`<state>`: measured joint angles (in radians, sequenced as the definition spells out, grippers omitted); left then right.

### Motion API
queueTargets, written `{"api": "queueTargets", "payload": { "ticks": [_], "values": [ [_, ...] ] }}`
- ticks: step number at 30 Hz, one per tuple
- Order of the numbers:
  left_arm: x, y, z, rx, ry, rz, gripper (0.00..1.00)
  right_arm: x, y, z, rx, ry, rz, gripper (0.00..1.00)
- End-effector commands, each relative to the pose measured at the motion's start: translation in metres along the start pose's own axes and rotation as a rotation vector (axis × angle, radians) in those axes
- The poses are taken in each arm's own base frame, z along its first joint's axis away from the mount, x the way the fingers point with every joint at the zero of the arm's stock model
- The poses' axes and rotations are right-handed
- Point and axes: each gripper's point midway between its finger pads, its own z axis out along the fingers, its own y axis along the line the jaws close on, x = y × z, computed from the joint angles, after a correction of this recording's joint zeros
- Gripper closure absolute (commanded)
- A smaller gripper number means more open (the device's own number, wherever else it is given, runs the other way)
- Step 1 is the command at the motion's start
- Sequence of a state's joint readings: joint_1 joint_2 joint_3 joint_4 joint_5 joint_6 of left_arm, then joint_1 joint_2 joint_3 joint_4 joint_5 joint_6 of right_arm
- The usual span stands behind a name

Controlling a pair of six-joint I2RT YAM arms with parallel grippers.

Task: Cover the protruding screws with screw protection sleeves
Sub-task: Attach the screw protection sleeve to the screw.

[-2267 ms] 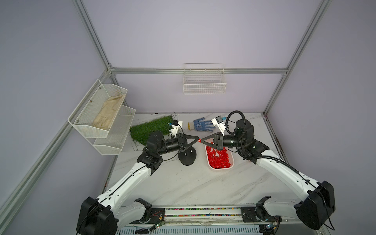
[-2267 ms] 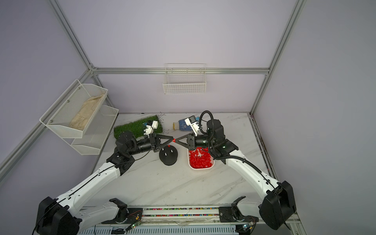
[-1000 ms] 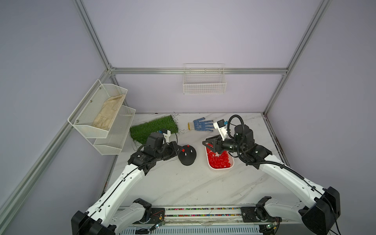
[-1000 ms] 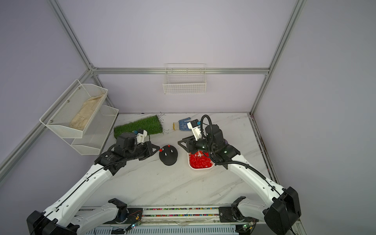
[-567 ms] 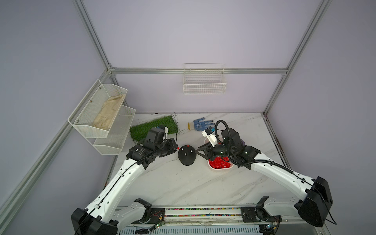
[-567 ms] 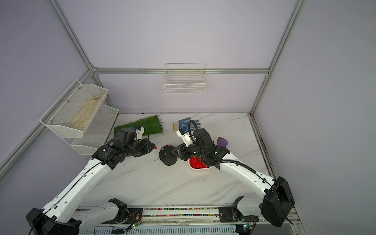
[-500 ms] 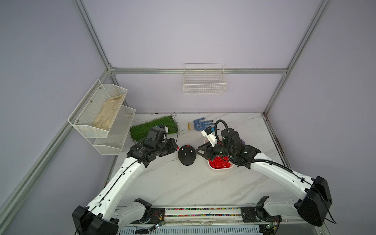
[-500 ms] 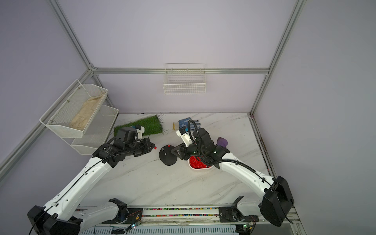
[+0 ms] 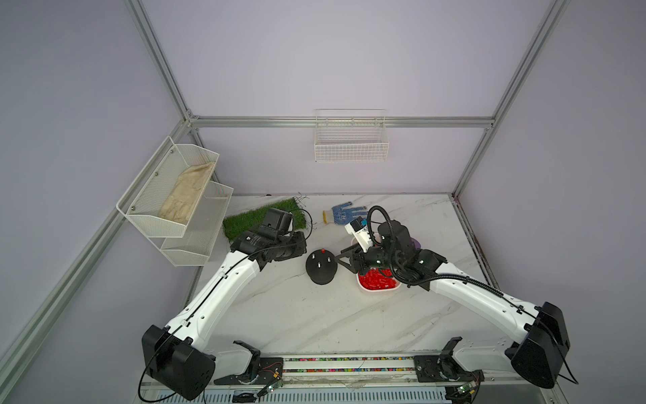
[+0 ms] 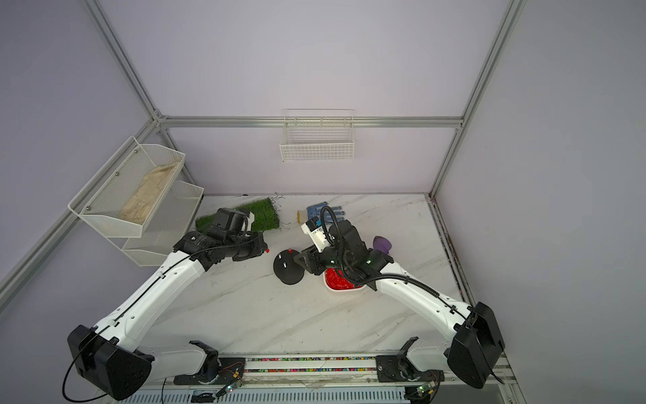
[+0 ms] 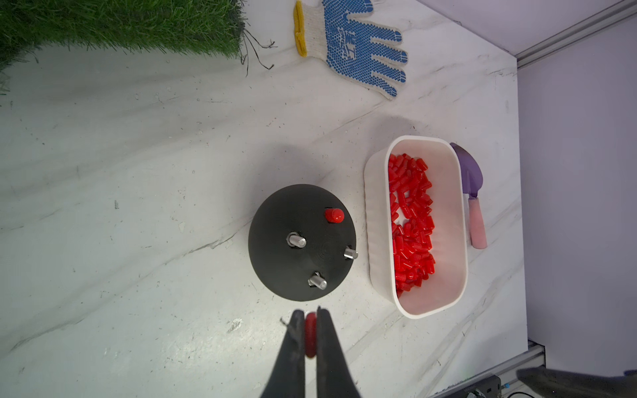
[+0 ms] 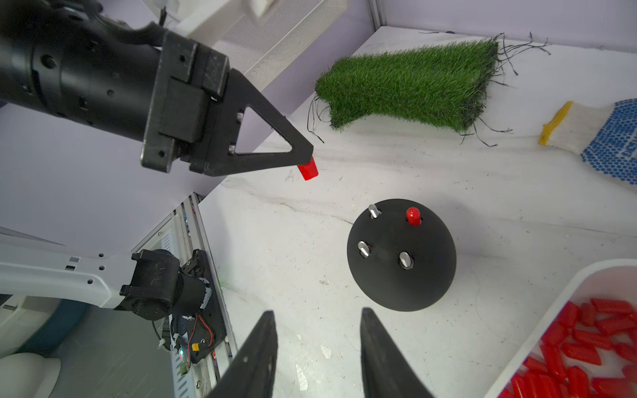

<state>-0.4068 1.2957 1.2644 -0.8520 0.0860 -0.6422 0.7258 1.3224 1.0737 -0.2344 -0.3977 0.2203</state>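
**A:** Left gripper (image 11: 310, 318); state?

**B:** Clenched on one small red plastic cylinder sleeve (image 11: 311, 334); the sleeve sticks out past the fingertips; it's up in the air, near the black round dome-shaped base (image 11: 275, 241), on the robot's left of it; not touching it.

**A:** Right gripper (image 12: 317, 312)?

**B:** Released; jaws apart, nothing between them; in a top view it hangs just beside the base (image 9: 321, 271), on the tray side.

**A:** Screws?

**B:** Three short silvery metal studs (image 11: 296, 240) stand bare on the dome; the fourth spot, at the rear, wears a red cap (image 11: 334, 215), upright, seated down on the dome.

**A:** Other sleeves?

**B:** Heap of red sleeves (image 11: 412, 224) lying loose in the white oblong plastic tray (image 11: 375, 220); the tray sits just beside the base on the robot's right, a thin gap between them.

**A:** Anything else on the white marble tabletop (image 11: 138, 155)?

**B:** Blue-dotted white knit glove (image 11: 358, 44) with a yellow cuff, flat at the back; green artificial grass mat (image 11: 120, 24) at rear left; purple trowel (image 11: 470, 172) with a pink handle, just beside the tray, on the side away from the base.
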Motion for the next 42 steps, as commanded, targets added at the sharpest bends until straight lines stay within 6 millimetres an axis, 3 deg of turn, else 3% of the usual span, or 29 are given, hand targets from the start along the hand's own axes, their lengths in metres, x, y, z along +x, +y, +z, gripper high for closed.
{"api": "queueTargets", "payload": {
  "ticks": [1, 15, 30, 42],
  "values": [
    [-0.019, -0.006, -0.004, 0.016, -0.105, 0.018, 0.93, 0.0, -0.002, -0.001, 0.027, -0.01, -0.034, 0.58],
    [-0.009, -0.016, 0.028, -0.038, -0.114, 0.069, 0.93, 0.022, -0.009, 0.015, 0.065, 0.072, -0.032, 0.59],
    [0.008, -0.005, 0.059, -0.087, -0.073, 0.077, 0.93, 0.017, -0.003, 0.009, 0.054, 0.05, -0.036, 0.59],
    [0.013, 0.001, 0.066, -0.101, -0.068, 0.071, 0.93, 0.018, -0.003, 0.008, 0.056, 0.051, -0.037, 0.58]
  ]
}}
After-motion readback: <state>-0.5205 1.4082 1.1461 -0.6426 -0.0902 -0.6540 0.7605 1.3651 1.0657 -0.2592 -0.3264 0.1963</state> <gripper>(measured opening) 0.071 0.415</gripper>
